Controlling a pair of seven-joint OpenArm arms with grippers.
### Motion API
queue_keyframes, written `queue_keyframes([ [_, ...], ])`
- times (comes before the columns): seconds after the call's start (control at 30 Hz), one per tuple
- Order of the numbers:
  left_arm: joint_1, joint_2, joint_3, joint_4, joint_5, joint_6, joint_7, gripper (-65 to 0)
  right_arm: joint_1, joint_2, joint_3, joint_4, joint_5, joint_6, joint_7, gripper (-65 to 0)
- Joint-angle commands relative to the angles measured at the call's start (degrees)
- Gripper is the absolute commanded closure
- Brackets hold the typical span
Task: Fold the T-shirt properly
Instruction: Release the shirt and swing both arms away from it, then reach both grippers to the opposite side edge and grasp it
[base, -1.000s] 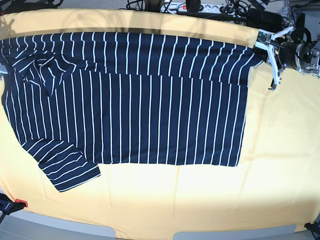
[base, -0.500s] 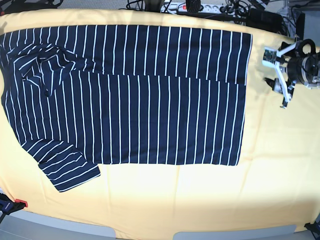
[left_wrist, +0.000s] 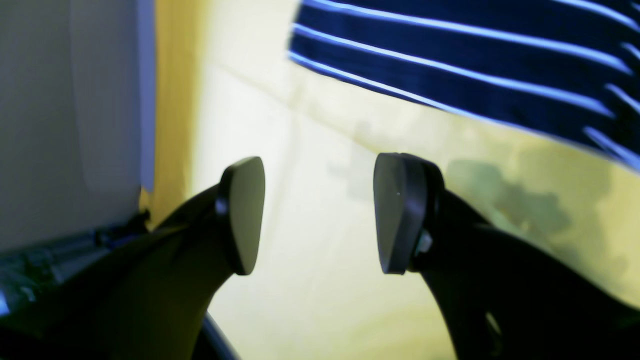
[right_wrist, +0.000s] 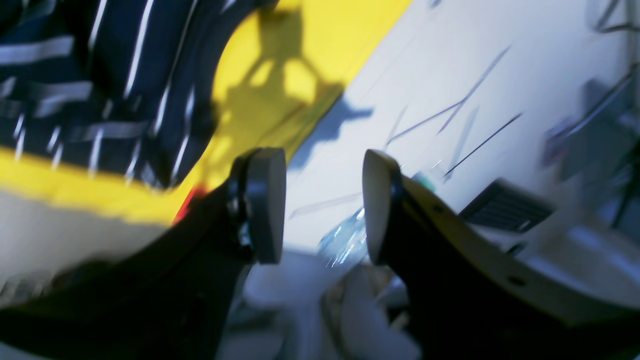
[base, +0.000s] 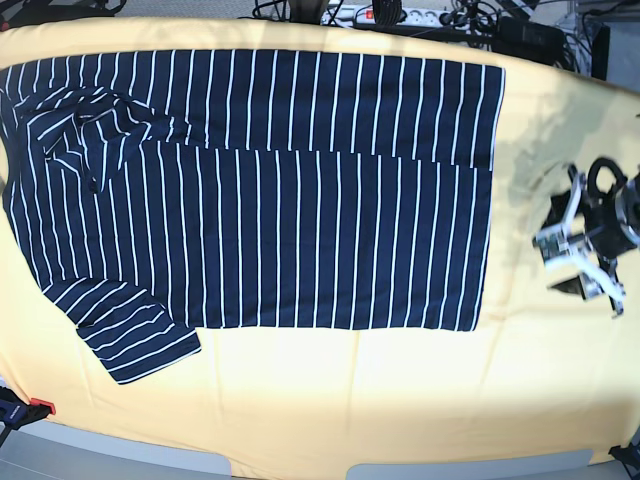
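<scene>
T-shirt (base: 250, 190) lies flat across the yellow cloth (base: 400, 400), far edge folded over toward the middle, one sleeve (base: 135, 335) sticking out at near left, the other bunched at far left. Left gripper (base: 580, 262) hovers over bare cloth just off the hem side, jaws apart, holding nothing. Right gripper (right_wrist: 322, 205) also parted and empty, out past the cloth edge near the collar end; not visible in base view. Likely next: fold the near edge. Pinch both near corners together and lift evenly so stripes stay parallel. Plenty of bare cloth near side and hem side; far edge crowded by cables.
</scene>
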Motion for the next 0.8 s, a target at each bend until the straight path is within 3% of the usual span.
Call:
queue_keyframes([
  [0.0, -2.10, 0.28, -0.87, -1.57, -0.92, 1.36, -0.33, -35.1, 1.49, 2.08, 0.85, 0.02, -1.57, 0.22, 2.27, -27.7],
  [0.17, -4.44, 9.57, -5.62, -14.75, -7.04, 1.44, 0.52, -35.1, 1.88, 2.16, 0.85, 0.02, -8.41, 0.28, 14.03, -27.7],
  [0.3, -4.42, 19.17, -17.90, -28.20, -17.42, -3.85, 2.69, -35.1, 1.90, 2.10, 0.85, 0.02, -13.18, 0.55, 24.22, -27.7],
  [0.43, -4.48, 28.46, -33.18, -44.96, -31.71, -13.35, 6.10, -35.1, 2.16, 1.18, 0.85, 0.02, -18.67, -3.37, 24.94, -27.9],
  [0.57, -5.42, 34.38, -38.58, -61.09, -38.18, -21.44, 6.03, -35.2, 2.19, 0.46, 0.85, 0.02, -23.28, -6.88, 24.11, -28.8],
  [0.63, -6.38, 37.24, -38.60, -67.32, -38.58, -23.09, 6.03, -35.2, 2.19, 0.20, 0.85, 0.02, -24.02, -7.65, 24.11, -28.9],
  [0.77, -7.61, 42.51, -38.60, -74.99, -38.47, -23.09, 5.81, -36.3, 2.16, -0.79, 0.85, 0.02, -24.33, -7.58, 24.06, -28.9],
])
